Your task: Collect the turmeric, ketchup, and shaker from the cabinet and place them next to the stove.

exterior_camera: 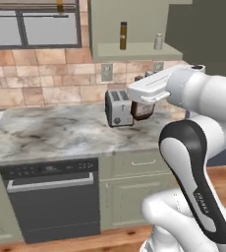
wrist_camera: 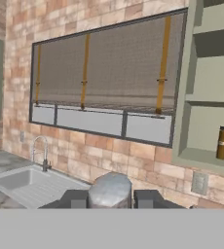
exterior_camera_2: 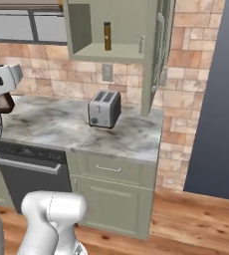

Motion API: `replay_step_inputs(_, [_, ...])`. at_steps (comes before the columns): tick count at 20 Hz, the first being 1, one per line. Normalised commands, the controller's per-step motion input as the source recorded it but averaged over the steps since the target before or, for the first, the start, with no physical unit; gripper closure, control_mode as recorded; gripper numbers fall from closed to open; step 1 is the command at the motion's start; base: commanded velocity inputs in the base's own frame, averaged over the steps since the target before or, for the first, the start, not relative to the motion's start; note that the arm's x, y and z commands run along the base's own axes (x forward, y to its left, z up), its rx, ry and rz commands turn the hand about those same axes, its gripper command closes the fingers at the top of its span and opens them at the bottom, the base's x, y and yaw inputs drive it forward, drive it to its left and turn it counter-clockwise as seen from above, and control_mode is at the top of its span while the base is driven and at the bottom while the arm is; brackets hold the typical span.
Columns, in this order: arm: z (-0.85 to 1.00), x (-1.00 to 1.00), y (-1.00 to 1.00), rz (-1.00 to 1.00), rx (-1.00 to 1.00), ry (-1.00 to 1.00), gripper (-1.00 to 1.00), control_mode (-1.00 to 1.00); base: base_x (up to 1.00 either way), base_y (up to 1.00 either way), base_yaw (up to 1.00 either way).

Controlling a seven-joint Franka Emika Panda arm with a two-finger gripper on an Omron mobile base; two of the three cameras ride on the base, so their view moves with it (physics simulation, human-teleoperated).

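My gripper (exterior_camera: 141, 111) is shut on the ketchup (exterior_camera: 143, 114), a dark red-brown bottle held out in front of the counter, well short of the toaster. The right base view has the gripper (exterior_camera_2: 3, 103) and ketchup (exterior_camera_2: 6, 103) at the left edge. In the hand view a grey rounded end of the bottle (wrist_camera: 110, 189) sits between my fingertips (wrist_camera: 75, 198). The turmeric (exterior_camera: 123, 35) (exterior_camera_2: 107, 36) (wrist_camera: 223, 143) stands on the shelf of the open cabinet (exterior_camera: 134, 51) (exterior_camera_2: 111, 52). The shaker (exterior_camera: 158, 42) (exterior_camera_2: 142, 45) stands to its right. The stove is out of view.
A silver toaster (exterior_camera: 117, 108) (exterior_camera_2: 104, 108) stands on the marble counter (exterior_camera: 51, 133) below the cabinet. A dishwasher (exterior_camera: 51, 197) sits under the counter. A sink (wrist_camera: 21, 180) with a faucet (wrist_camera: 43, 153) lies below the window (wrist_camera: 104, 82). The open cabinet door (exterior_camera_2: 159, 50) juts out on the right.
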Motion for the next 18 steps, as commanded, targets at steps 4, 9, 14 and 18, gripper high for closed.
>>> replay_step_inputs(4, [0.00, 0.00, 0.00, 0.00, 0.00, 0.00, 1.00, 1.00, -0.14, 0.97, 0.43])
replay_step_inputs(9, [0.00, 0.00, 0.00, 0.00, 0.00, 0.00, 1.00, 1.00, -0.14, 0.83, 0.53])
replay_step_inputs(14, [0.00, 0.00, 0.00, 0.00, 0.00, 0.00, 1.00, 1.00, -0.11, 0.76, 0.56])
replay_step_inputs(18, [0.00, 0.00, 0.00, 0.00, 0.00, 0.00, 1.00, 1.00, -0.06, 0.70, 0.57])
